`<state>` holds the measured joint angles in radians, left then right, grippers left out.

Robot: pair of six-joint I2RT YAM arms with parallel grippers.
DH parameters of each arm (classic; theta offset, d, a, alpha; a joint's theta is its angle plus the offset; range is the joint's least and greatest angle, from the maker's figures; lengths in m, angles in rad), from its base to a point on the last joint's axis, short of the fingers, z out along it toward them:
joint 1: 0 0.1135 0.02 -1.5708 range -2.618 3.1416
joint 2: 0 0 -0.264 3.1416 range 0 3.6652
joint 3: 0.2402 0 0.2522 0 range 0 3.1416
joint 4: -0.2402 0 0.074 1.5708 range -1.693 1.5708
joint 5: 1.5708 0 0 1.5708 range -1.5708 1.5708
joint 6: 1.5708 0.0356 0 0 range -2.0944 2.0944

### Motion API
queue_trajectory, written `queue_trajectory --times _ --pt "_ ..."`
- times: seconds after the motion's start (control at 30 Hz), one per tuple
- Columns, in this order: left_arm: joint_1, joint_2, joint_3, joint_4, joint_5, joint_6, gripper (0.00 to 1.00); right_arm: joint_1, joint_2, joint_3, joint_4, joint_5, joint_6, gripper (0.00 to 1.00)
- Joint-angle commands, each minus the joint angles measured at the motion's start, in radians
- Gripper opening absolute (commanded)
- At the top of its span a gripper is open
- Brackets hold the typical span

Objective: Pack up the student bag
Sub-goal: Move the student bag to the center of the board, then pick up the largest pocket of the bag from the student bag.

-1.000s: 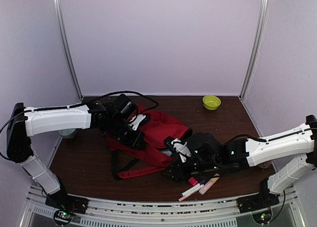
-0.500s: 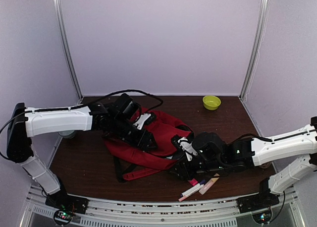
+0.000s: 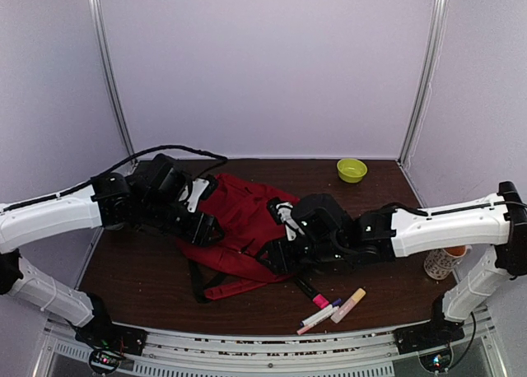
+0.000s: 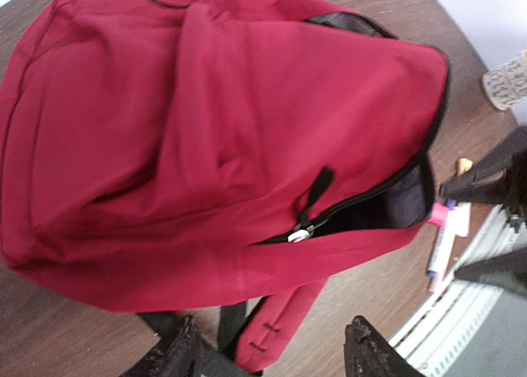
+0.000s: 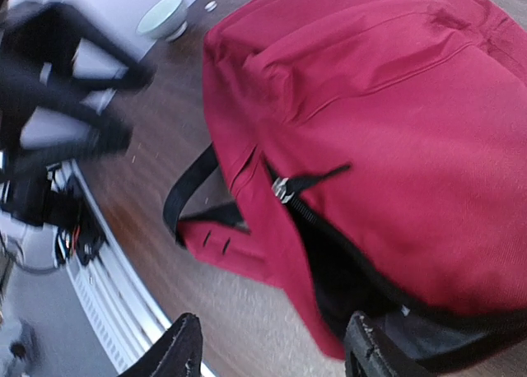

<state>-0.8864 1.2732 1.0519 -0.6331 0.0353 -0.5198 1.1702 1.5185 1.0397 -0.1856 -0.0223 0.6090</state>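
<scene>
The student bag (image 3: 243,216) lies on the brown table, dark red, with its black straps trailing toward the near edge. Its main zipper is partly undone: the left wrist view shows the metal pull (image 4: 298,235) and a dark gap (image 4: 399,202) beside it. My left gripper (image 3: 204,225) hovers open at the bag's left side, with a red strap (image 4: 276,323) on the table below its jaws and nothing held. At the bag's right front my right gripper (image 3: 278,253) is open and empty, facing the zipper pull (image 5: 282,189) and the gaping mouth (image 5: 350,274).
Several markers (image 3: 333,308) lie near the front edge, right of the bag, also showing in the left wrist view as markers (image 4: 440,239). A green bowl (image 3: 352,169) sits at the back right. A patterned cup (image 3: 442,262) stands by the right arm. A pale bowl (image 5: 162,15) sits at the left.
My left gripper opened, let go of the bag and drew back to the left. The right arm swung left and away from the markers toward the bag's opening. The bag settled flatter.
</scene>
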Motion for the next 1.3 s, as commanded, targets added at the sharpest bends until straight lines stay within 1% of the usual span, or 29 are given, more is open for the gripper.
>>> queue_trajectory --times 0.0,0.1,0.27,0.43,0.57,0.9,1.17,1.27 --pt "0.006 -0.071 -0.079 0.037 -0.118 -0.022 0.61 -0.067 0.072 0.049 0.048 -0.069 0.175 0.59" --pt "0.006 -0.103 -0.129 0.074 -0.139 -0.031 0.61 -0.084 0.129 0.114 0.039 -0.099 0.259 0.61" --pt "0.006 -0.103 -0.158 0.098 -0.153 -0.032 0.6 -0.1 0.224 0.201 0.008 -0.12 0.337 0.62" --pt "0.007 -0.091 -0.164 0.105 -0.15 -0.02 0.6 -0.12 0.28 0.228 0.001 -0.147 0.391 0.61" --pt "0.006 -0.1 -0.179 0.128 -0.149 -0.017 0.59 -0.126 0.306 0.244 -0.006 -0.15 0.399 0.6" --pt "0.006 -0.104 -0.209 0.164 -0.122 -0.023 0.58 -0.14 0.365 0.295 -0.007 -0.142 0.395 0.48" --pt "0.006 -0.112 -0.23 0.175 -0.112 -0.033 0.57 -0.149 0.389 0.317 -0.033 -0.127 0.379 0.34" --pt "0.006 -0.117 -0.234 0.176 -0.11 -0.034 0.57 -0.151 0.393 0.314 -0.041 -0.118 0.374 0.31"
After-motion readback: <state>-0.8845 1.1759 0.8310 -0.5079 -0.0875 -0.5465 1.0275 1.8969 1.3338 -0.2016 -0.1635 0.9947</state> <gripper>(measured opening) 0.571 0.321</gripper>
